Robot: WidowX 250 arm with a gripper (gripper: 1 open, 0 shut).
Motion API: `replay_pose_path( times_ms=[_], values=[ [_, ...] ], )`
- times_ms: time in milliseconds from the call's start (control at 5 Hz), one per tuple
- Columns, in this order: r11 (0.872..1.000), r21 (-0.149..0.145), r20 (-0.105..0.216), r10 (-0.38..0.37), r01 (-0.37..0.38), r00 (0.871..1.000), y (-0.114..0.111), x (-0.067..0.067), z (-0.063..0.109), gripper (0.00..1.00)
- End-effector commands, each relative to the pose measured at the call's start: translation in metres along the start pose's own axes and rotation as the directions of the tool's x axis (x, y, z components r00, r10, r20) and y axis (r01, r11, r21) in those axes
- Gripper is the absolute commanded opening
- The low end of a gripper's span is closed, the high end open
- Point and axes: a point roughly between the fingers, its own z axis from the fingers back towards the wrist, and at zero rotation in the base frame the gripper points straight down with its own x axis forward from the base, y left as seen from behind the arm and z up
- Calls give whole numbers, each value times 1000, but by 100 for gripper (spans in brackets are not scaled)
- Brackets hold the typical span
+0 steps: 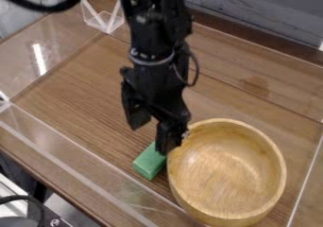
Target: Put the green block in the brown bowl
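Note:
The green block [151,161] lies flat on the wooden table, just left of the brown bowl [229,172], which is empty. Only the block's near end shows, because the arm covers its far end. My gripper [150,127] hangs straight down over the block's far part, its dark fingers [168,136] spread open with nothing between them. The right finger stands close to the bowl's left rim. Whether the fingertips touch the block cannot be told.
Clear acrylic walls [51,141] fence the wooden table [76,89] at the front and left. A small clear plastic stand [101,16] sits at the back left. The bowl stands close to the front right corner.

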Motion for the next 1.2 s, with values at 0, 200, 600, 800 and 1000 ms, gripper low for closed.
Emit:
replay_pose_path(
  times_ms=[0,200,600,800,1000],
  values=[
    [999,15,72,-34,33,997,-3,4,1,100],
    [999,13,86,-45,44,995,-3,5,-2,100],
    [998,9,104,-55,55,993,-1,6,-8,100],
    [998,6,110,-57,57,992,0,7,-11,100],
    [998,3,115,-58,58,992,1,7,-14,100]
  ],
)
